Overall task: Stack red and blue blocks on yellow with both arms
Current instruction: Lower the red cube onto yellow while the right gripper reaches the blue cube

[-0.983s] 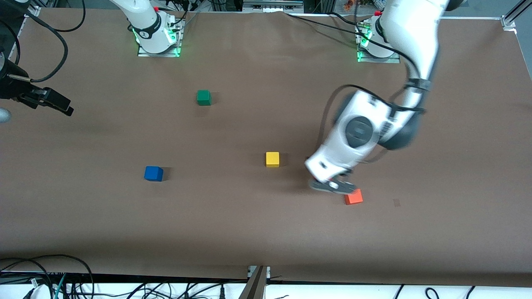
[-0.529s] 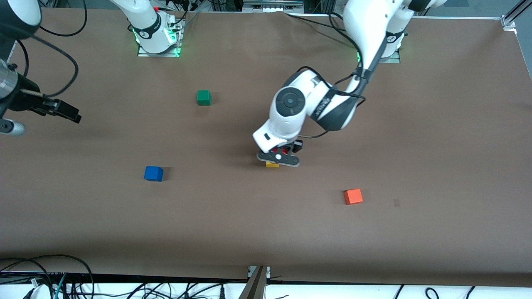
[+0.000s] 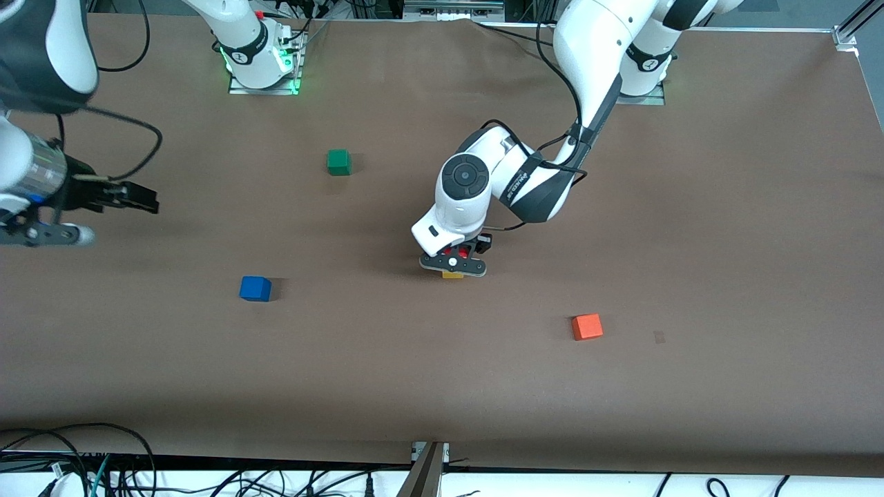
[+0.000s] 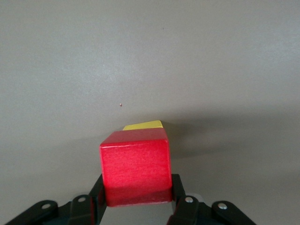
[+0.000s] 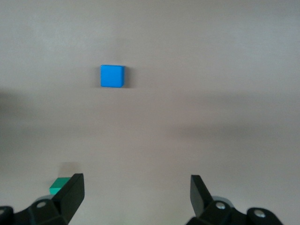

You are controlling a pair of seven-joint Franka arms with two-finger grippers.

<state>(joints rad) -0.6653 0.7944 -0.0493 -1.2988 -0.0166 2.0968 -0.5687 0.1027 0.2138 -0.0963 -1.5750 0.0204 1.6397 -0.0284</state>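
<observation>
My left gripper (image 3: 452, 265) is shut on the red cube (image 4: 135, 166), which also shows in the front view (image 3: 456, 253). It holds the cube right over the yellow cube (image 3: 452, 275). Only a sliver of the yellow cube (image 4: 143, 125) shows past the red one, and I cannot tell whether they touch. The blue cube (image 3: 255, 288) lies on the table toward the right arm's end and shows in the right wrist view (image 5: 112, 76). My right gripper (image 3: 141, 201) is open and empty (image 5: 136, 192), up over the table near that end.
A green cube (image 3: 338, 161) sits farther from the front camera than the blue one and also shows in the right wrist view (image 5: 58, 186). An orange cube (image 3: 587, 326) lies toward the left arm's end, nearer the front camera than the yellow cube. Cables hang along the front edge.
My left gripper swung from beside the orange cube to over the yellow cube, carrying the red cube, then settled slightly. My right gripper moved down near the table's end.
</observation>
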